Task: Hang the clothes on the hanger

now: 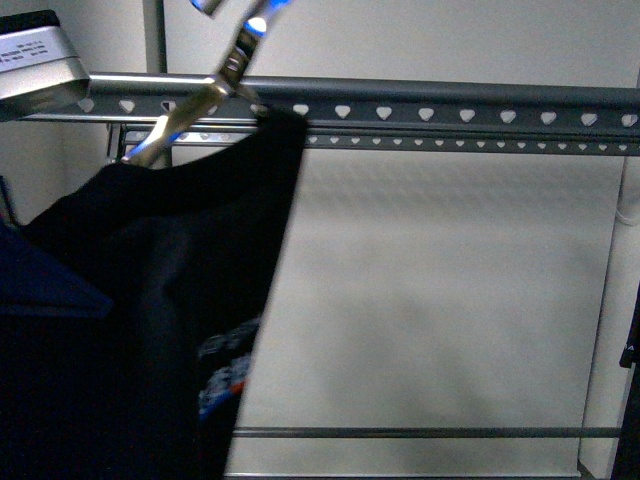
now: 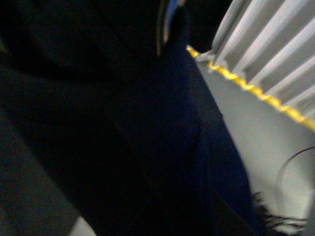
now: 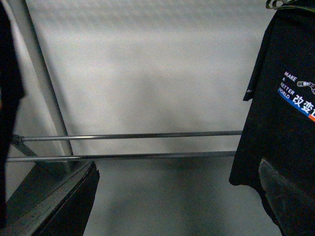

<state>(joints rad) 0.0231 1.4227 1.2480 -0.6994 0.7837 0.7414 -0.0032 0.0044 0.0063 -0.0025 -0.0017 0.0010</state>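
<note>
Currently I see the black T-shirt (image 1: 150, 300) hanging at the left end of the grey rack (image 1: 450, 100). Its long axis runs straight up and down, shoulder end up and hem end down. Its topmost corner overlaps the upper rail with the heart-shaped holes. A bright metal bar (image 1: 200, 105) with blue glints slants across that rail just above the fabric; I cannot tell what it belongs to. From the front, the print (image 1: 225, 375) shows only as a blurred patch near the shirt's right edge.

From the right wrist camera, the shirt (image 3: 280, 137) hangs flat with its printed side towards the lens. The white and blue lettering (image 3: 295, 91) slants down to the right and is the right way up. A thin hook (image 3: 280, 4) sits above the collar. The right gripper (image 3: 178, 167) has its jaws wide apart with nothing between them. The left wrist view is filled with dark cloth, so I cannot tell how the left gripper stands.

Behind the rack is a pale, finely textured wall (image 1: 450, 300). Two thin lower rails (image 3: 147, 135) run level across it, and an upright post (image 3: 37, 78) leans beside them. In the left wrist view, a pleated white curtain (image 2: 275, 49) meets a yellow strip (image 2: 256, 91) where it reaches the grey floor (image 2: 256, 142).
</note>
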